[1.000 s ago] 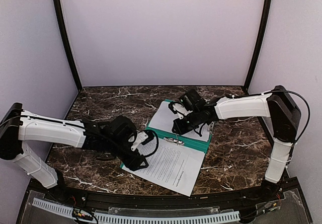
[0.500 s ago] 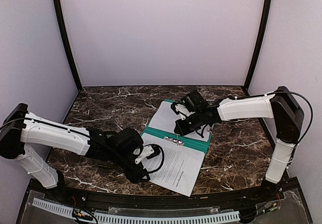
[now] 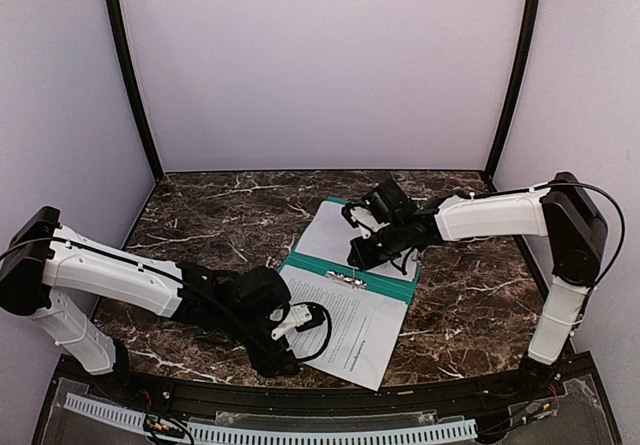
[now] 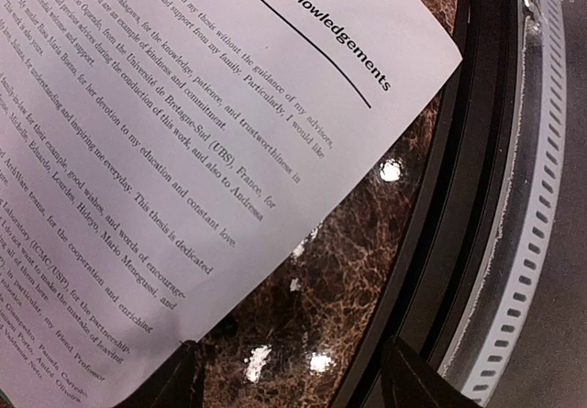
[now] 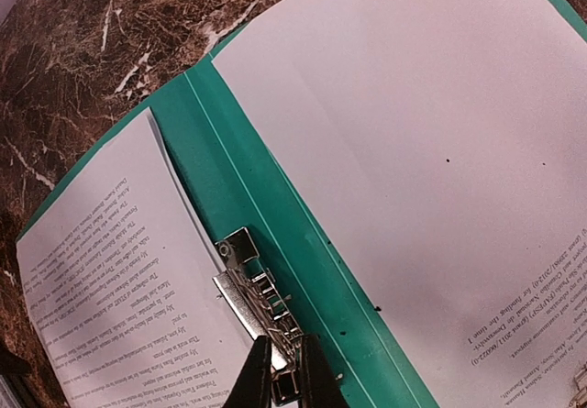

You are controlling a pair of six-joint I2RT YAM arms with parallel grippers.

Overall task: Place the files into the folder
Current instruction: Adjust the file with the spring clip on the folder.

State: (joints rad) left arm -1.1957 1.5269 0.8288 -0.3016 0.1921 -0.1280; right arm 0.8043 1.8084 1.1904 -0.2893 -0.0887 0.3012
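While the right fingers (image 5: 249, 380) pinch nearly closed on the metal clip (image 5: 252, 293), the left fingers (image 4: 413, 385) hang wide over a corner of the near sheet (image 4: 183, 133). The folder (image 5: 275, 197) lies open on the tabletop (image 3: 200, 215). Paper looks floppy and slick, so I'd grab that loose corner.

A dark brown marble-patterned tabletop with white veins (image 3: 215, 205) is enclosed at 9, 12 and 3 o'clock by plain pale lilac wall panels (image 3: 320, 65), with black curved corner posts (image 3: 130, 75) at 11 and 1 o'clock and a white perforated strip (image 3: 300, 432) at 6 o'clock.
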